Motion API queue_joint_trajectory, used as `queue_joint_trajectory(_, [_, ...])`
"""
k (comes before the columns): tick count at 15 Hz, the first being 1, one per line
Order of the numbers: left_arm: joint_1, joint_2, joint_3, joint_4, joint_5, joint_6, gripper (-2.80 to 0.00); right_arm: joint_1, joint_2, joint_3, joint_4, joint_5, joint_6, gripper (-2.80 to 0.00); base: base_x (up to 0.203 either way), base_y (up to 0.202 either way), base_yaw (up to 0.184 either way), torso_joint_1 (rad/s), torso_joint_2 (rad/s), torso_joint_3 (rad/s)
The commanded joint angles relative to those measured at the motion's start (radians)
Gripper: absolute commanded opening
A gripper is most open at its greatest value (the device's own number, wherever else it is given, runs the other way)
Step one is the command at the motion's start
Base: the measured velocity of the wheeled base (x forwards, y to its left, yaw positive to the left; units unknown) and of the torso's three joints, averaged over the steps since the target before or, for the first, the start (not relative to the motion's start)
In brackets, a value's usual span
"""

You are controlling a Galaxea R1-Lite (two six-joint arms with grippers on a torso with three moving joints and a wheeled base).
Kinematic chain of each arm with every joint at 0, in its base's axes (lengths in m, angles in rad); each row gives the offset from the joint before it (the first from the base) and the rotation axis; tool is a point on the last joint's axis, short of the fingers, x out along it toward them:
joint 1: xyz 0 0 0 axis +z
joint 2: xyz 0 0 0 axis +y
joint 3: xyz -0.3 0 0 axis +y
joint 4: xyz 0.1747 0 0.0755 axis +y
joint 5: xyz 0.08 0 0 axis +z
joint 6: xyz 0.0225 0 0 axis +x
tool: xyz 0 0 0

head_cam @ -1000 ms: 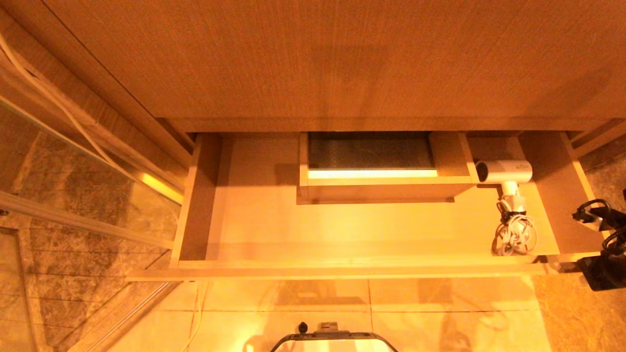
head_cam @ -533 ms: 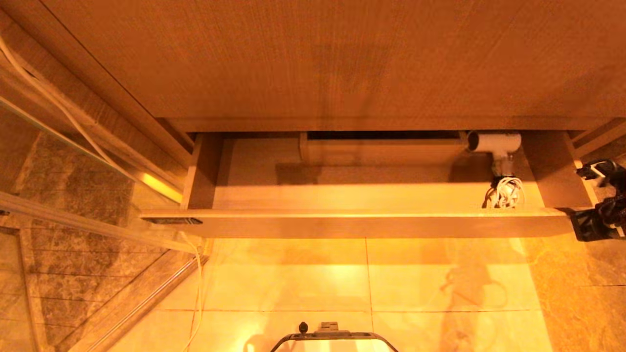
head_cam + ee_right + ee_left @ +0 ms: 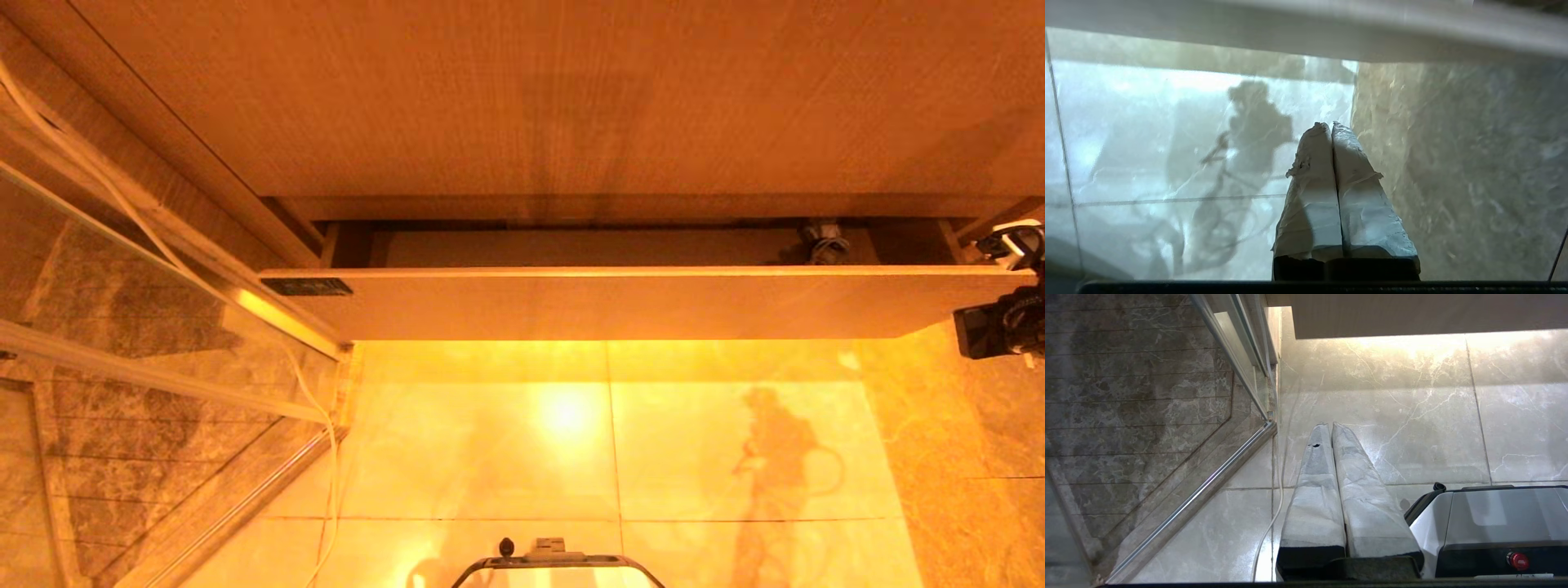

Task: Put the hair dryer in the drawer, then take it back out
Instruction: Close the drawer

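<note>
At the right edge of the frame the right gripper [image 3: 1006, 314], fingers pressed together and empty, sits beside the nearly closed drawer [image 3: 620, 304], the hair dryer [image 3: 824, 242] inside to its upper left.

My head camera looks steeply down on the drawer [image 3: 620, 302] front and floor tiles [image 3: 571, 441]. My left wrist camera, low and close, faces the same tiles [image 3: 1412, 416] and my base [image 3: 1494, 526]. My right wrist camera, at three o'clock, skims that floor [image 3: 1167, 143] under the drawer [image 3: 1306, 36].
</note>
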Motion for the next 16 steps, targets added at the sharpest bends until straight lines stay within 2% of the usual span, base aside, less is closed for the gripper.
queue_joint_trajectory(1, [0.0,0.0,0.002,0.0,0.0,0.0,-2.8,-0.001,-0.026,0.005,0.004,-0.001,-0.008,-2.8,0.0,0.0,0.0,0.0,0.0,0.0])
queue_joint_trajectory(12, [0.0,0.0,0.002,0.0,0.0,0.0,-2.8,-0.019,-0.227,0.161,0.081,-0.01,-0.015,-2.8,0.0,0.0,0.0,0.0,0.0,0.0])
queue_joint_trajectory(16, [0.0,0.0,0.002,0.0,0.0,0.0,-2.8,-0.078,-0.307,0.227,0.158,-0.01,-0.013,-2.8,0.0,0.0,0.0,0.0,0.0,0.0])
